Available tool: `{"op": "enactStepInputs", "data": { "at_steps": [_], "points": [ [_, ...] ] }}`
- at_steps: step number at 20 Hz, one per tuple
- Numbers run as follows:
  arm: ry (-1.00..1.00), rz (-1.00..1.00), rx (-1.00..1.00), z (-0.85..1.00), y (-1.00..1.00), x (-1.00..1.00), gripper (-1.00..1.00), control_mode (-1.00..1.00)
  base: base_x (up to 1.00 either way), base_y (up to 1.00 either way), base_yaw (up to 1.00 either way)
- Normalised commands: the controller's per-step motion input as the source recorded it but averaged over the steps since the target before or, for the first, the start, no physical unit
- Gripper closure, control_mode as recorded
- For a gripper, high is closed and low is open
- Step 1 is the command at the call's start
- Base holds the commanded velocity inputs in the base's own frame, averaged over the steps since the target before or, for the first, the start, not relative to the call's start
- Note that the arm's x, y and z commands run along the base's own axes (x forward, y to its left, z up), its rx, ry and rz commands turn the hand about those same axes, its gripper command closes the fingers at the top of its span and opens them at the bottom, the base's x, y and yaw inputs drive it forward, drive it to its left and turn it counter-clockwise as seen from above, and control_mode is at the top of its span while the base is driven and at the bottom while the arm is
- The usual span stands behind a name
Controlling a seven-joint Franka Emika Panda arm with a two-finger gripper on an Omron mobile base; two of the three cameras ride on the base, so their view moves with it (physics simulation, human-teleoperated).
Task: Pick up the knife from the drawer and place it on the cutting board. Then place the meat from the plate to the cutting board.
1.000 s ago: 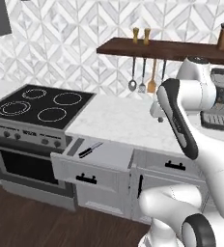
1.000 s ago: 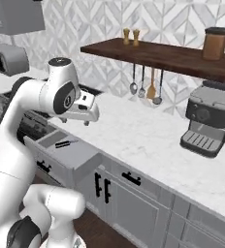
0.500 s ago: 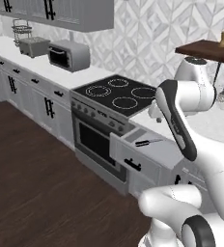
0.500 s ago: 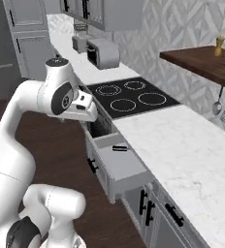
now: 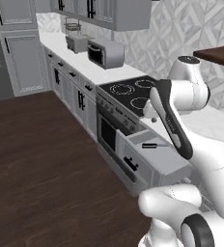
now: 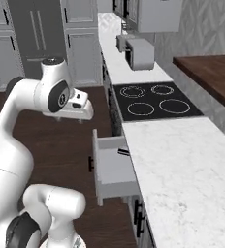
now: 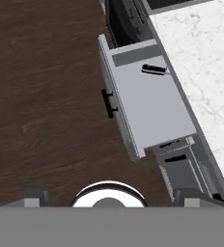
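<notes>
The drawer stands pulled out from under the marble counter, seen from above in the hand view. The knife lies in its back corner: the black handle shows, while the blade runs in under the counter edge. The same drawer and knife handle appear in the right base view, and again as drawer and handle in the left base view. My gripper hangs high over the floor, out in front of the drawer, fingertips wide apart, open and empty. The cutting board, meat and plate are out of view.
A black cooktop with the oven below it adjoins the drawer. Further along the counter stands a grey toaster oven. A dark wooden shelf juts over the marble counter. Dark wood floor lies in front.
The whole picture has swung: the base has moved, and both base views now look along the counter past the stove. The drawer stays open with the knife inside; the gripper remains open.
</notes>
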Motion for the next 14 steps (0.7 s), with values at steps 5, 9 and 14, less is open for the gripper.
{"op": "enactStepInputs", "data": {
  "at_steps": [5, 9, 14],
  "points": [
    [0.00, 0.00, 0.00, 0.00, 0.00, 0.00, -1.00, 1.00, -0.11, -0.30, 0.01],
    [0.00, 0.00, 0.00, 0.00, 0.00, 0.00, -1.00, 1.00, 0.17, -0.83, 0.21],
    [0.00, 0.00, 0.00, 0.00, 0.00, 0.00, -1.00, 1.00, 0.01, -0.85, 0.33]
  ]
}}
